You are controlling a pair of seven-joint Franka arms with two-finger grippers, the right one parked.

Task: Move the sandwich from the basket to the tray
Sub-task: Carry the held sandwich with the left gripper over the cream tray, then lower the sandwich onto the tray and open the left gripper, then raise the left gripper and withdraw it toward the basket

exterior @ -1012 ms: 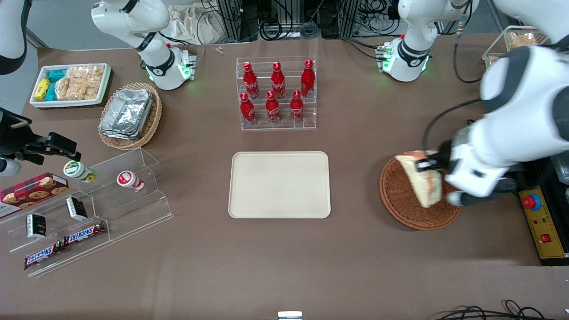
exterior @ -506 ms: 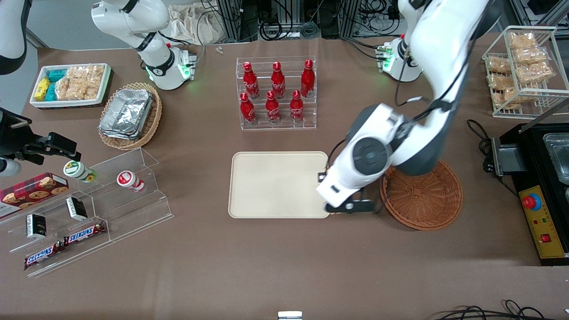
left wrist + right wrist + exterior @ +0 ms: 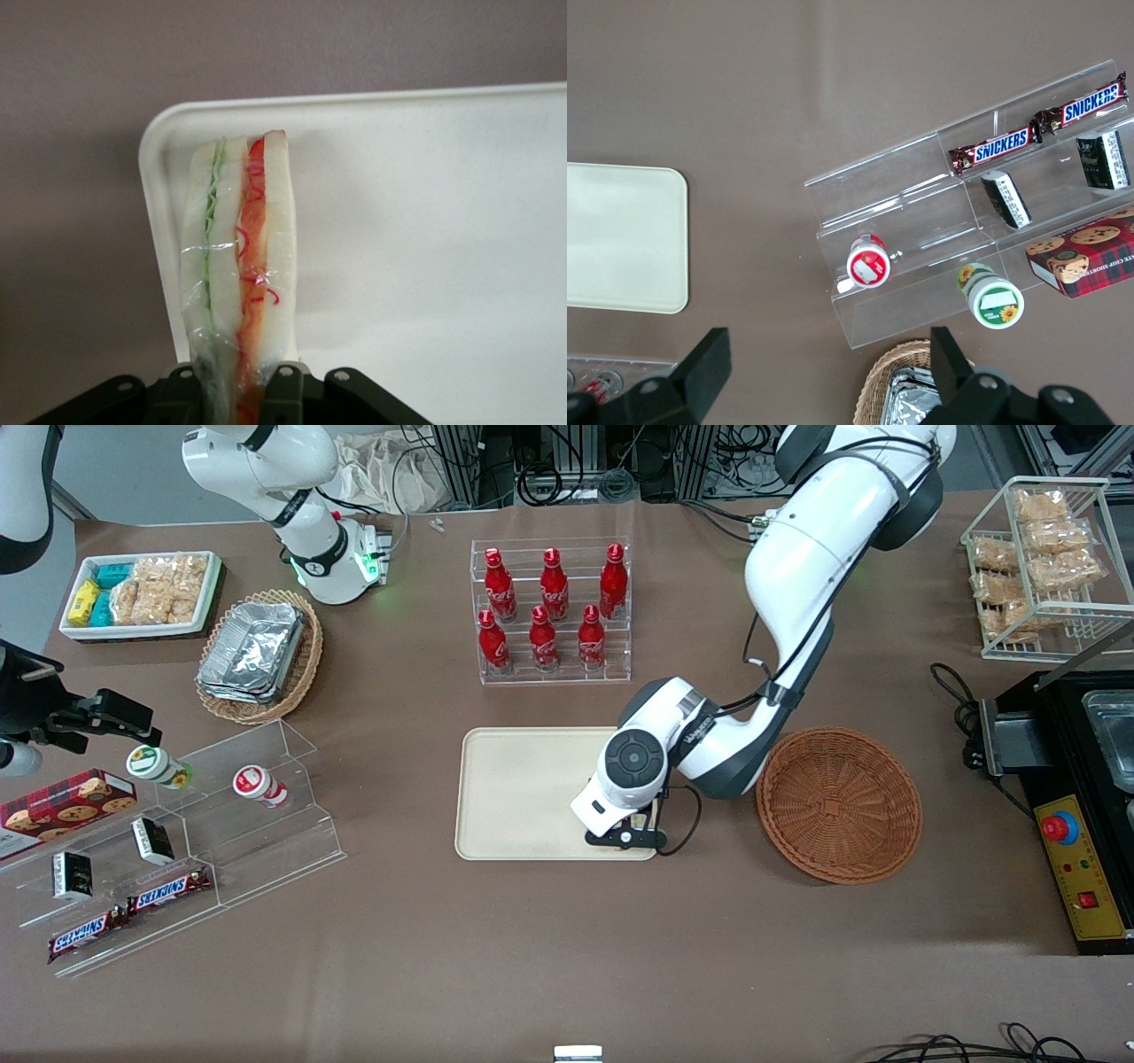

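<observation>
The scene is filled by a wide table (image 3: 797,974) covered in a matt brown sheet, seen from above. Along the edge farthest from the front camera, metal frame posts (image 3: 461,460) and bundles of black cables (image 3: 576,474) are seen, with a crumpled pale cloth (image 3: 381,469) beside them. A strip of grey floor (image 3: 133,469) is shown toward the parked arm's end. More black cables (image 3: 974,1050) are looped at the nearest edge. The table is lit evenly, and only soft shadows are cast
</observation>
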